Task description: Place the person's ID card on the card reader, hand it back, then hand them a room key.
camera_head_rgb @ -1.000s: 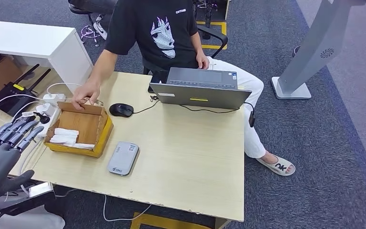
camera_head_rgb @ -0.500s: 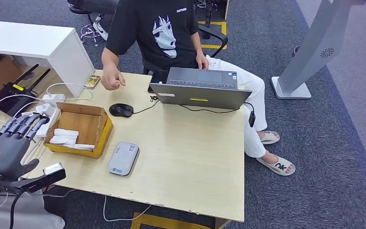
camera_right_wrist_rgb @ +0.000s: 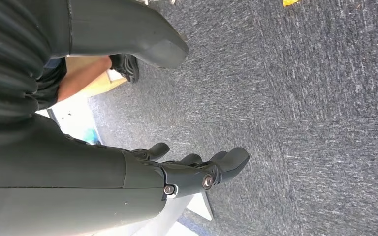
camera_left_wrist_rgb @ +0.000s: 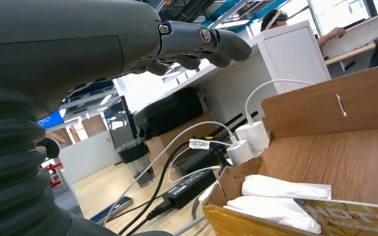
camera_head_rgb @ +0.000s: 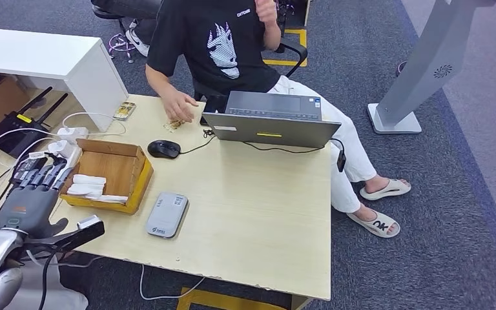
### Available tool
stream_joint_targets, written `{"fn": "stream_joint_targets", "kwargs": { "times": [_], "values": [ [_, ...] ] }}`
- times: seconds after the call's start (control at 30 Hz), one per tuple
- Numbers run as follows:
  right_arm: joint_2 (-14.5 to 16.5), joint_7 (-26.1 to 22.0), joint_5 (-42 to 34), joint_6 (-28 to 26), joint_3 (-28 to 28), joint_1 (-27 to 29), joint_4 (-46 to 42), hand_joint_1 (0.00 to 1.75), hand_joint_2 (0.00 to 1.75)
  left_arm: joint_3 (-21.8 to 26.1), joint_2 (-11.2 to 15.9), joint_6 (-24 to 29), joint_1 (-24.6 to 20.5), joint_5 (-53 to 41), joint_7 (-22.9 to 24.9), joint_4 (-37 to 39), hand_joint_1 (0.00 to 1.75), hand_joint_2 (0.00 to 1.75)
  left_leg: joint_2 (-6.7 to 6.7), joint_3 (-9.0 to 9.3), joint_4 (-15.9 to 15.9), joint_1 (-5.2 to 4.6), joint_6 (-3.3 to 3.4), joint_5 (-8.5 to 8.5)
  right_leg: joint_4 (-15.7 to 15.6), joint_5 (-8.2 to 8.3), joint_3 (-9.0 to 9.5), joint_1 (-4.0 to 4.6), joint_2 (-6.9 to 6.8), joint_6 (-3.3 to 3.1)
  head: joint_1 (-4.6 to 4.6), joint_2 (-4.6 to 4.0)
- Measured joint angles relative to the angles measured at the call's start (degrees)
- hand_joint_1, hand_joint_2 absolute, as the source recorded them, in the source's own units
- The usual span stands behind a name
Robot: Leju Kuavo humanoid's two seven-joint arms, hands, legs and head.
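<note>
Cardboard is what the left hand [camera_head_rgb: 31, 194] has closed in on: over the last second it has travelled forward along the table [camera_head_rgb: 258, 206] from the near left corner and now hovers beside the open cardboard box [camera_head_rgb: 113, 169], its fingers [camera_head_rgb: 42, 174] stretched out and slightly apart, holding nothing. From the left wrist view the box wall sits just ahead of the hand, with white folded packets [camera_left_wrist_rgb: 280, 196] lying inside; whether room keys are among them I cannot tell. Meanwhile the person's hand [camera_head_rgb: 179, 106] has pulled away from the back edge of the box, where it rested a second ago, and now sits on the table near the laptop [camera_head_rgb: 271, 123], beside a small scatter of light bits; their other arm has lifted off the laptop towards their chest. The grey card reader [camera_head_rgb: 167, 214] lies flat near the table's front edge, just beside the box, with nothing on top of it. No ID card can be made out anywhere, not on the reader, the table or in either hand. The right hand [camera_right_wrist_rgb: 197, 172] hangs low over the carpet with its fingers loosely curled and nothing in them. By this reading the card step has not begun, and the left hand's advance looks like preparation to receive or reach.
</note>
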Motion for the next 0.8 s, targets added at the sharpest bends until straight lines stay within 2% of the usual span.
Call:
{"fn": "stream_joint_targets", "kwargs": {
  "times": [0.23,0.57,0.8],
  "values": [
    [-0.43,-0.02,0.92,0.01,0.05,-0.21,0.04,0.00,1.75,-1.56,-3.03,1.58,-4.13,-1.51,-0.23,7.15,0.00,1.75,0.00,0.01,0.00,0.00,0.00,0.00,0.00,0.01,0.00,0.00,0.01,0.00,-0.01,0.01],
    [-1.21,-0.49,2.07,0.02,0.55,-0.34,0.42,0.00,1.75,-3.55,-5.84,4.32,-9.92,-4.08,-0.93,15.70,0.00,1.75,0.02,0.01,0.02,0.00,0.00,0.00,0.00,0.01,-0.01,0.00,0.04,0.00,-0.01,0.01],
    [-1.72,-0.77,2.45,0.02,0.83,-0.44,0.84,0.00,1.75,-4.98,-7.77,5.83,-12.15,-5.16,-1.15,19.42,0.00,1.75,0.03,0.00,0.02,0.00,0.00,0.00,0.00,0.02,-0.02,0.00,0.06,0.00,-0.01,0.01]
  ]
}}
